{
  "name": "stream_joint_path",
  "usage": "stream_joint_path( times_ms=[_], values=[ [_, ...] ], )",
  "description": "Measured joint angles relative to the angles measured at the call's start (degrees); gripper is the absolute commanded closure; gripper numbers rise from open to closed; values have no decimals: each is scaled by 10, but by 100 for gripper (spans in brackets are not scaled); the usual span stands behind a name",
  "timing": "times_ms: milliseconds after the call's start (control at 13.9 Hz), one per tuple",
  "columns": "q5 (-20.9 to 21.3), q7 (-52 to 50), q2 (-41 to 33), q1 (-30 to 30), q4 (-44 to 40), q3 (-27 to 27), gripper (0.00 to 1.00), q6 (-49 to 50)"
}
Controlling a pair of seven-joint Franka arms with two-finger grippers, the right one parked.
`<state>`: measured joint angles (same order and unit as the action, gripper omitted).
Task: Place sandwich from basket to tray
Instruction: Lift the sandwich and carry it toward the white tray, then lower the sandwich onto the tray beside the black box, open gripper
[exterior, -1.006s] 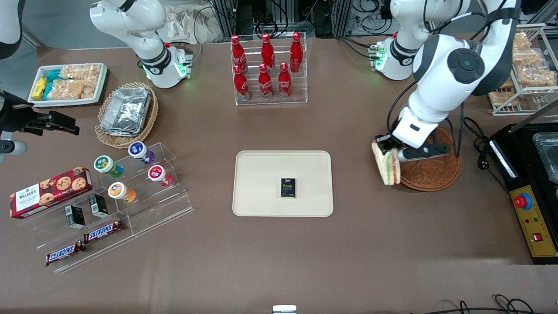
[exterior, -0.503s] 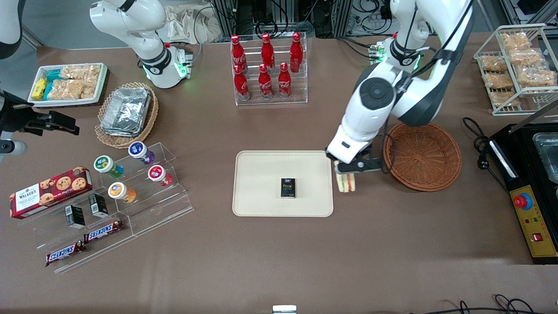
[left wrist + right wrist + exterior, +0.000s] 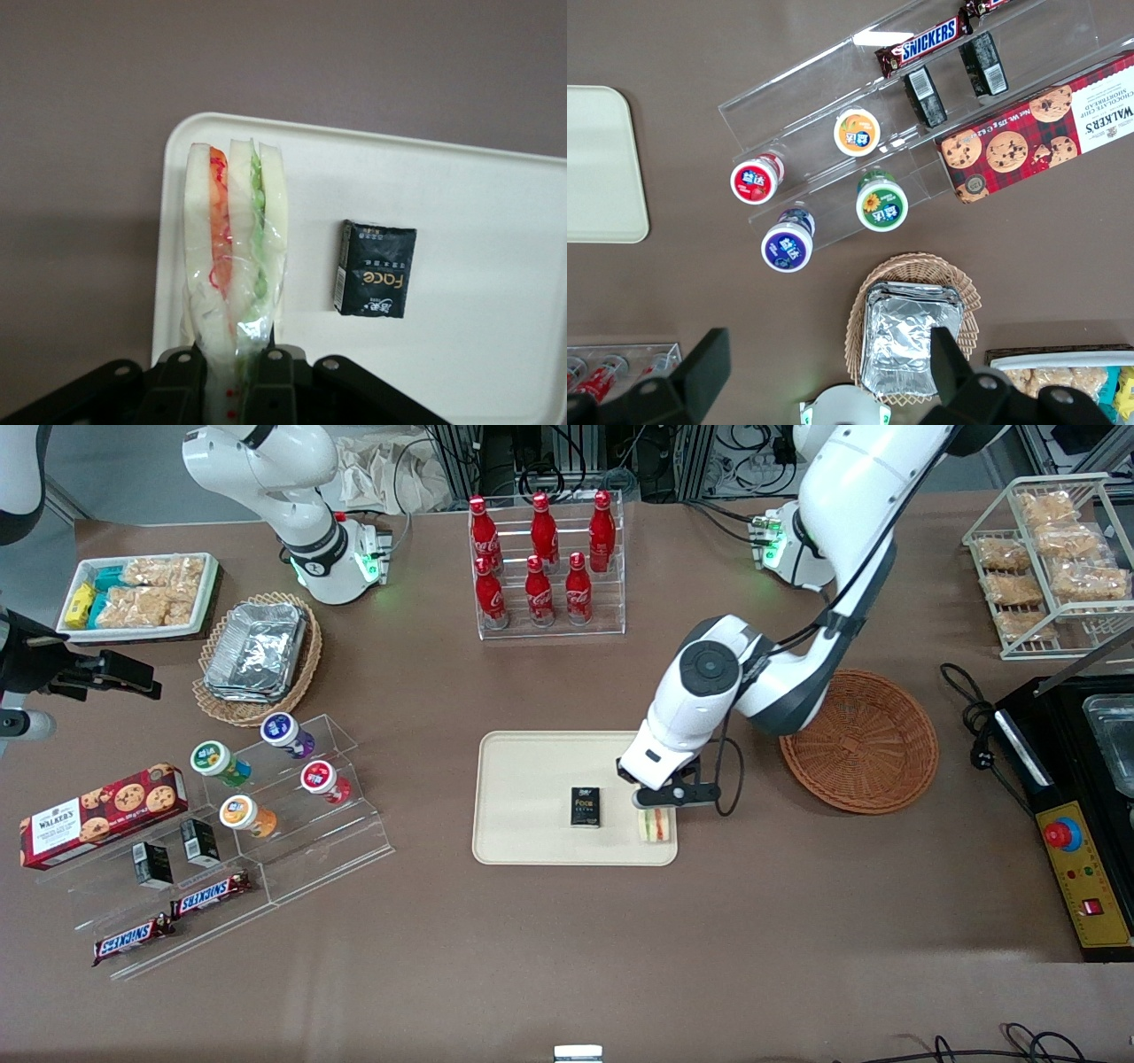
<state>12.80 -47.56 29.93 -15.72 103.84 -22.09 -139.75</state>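
— Fingers (image 3: pixel 266 376) of the gripper (image 3: pixel 232 376): how do they stand, from the left wrist view?

— They are closed on the sandwich (image 3: pixel 232 266), one on each bread face, at the narrow end of the wedge. The sandwich points away from the camera, with its layered edge showing: orange-red filling, white bread in the middle, then green. It is wrapped in clear film. Under it lies the cream tray (image 3: pixel 496 230), near one rounded corner, and a small black packet with the word "Face" (image 3: pixel 375 281) lies flat on the tray, beside the sandwich but apart from it.

— And in the front view?

— The gripper (image 3: pixel 657 804) is over the tray (image 3: pixel 532 779), at the tray's edge toward the working arm's end of the table. The sandwich (image 3: pixel 656 825) hangs just below it, in the corner of the tray that is nearer to the camera. It seems very close to the tray surface, but I cannot tell if it touches. The black packet (image 3: pixel 585 807) is near it, about in the middle of the tray. The round brown wicker basket (image 3: pixel 859 741) stands on the table, well apart from the tray, toward the working arm's end, and its inside shows only weave.

— Does the right wrist view add something?

— Only one end of the tray (image 3: pixel 602 168); the sandwich is not in it.
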Motion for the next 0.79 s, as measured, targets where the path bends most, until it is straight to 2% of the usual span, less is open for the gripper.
stream_joint_path(
  times_ms=[215,431,503,575,790],
  values=[
    [66,-20,36,-6,15,1,100,-46],
    [83,-20,43,-4,27,4,100,-63],
    [86,-20,43,-4,27,5,62,-63],
    [87,-20,43,-4,27,8,1,-63],
    [88,-20,43,-4,28,12,0,-64]
  ],
)
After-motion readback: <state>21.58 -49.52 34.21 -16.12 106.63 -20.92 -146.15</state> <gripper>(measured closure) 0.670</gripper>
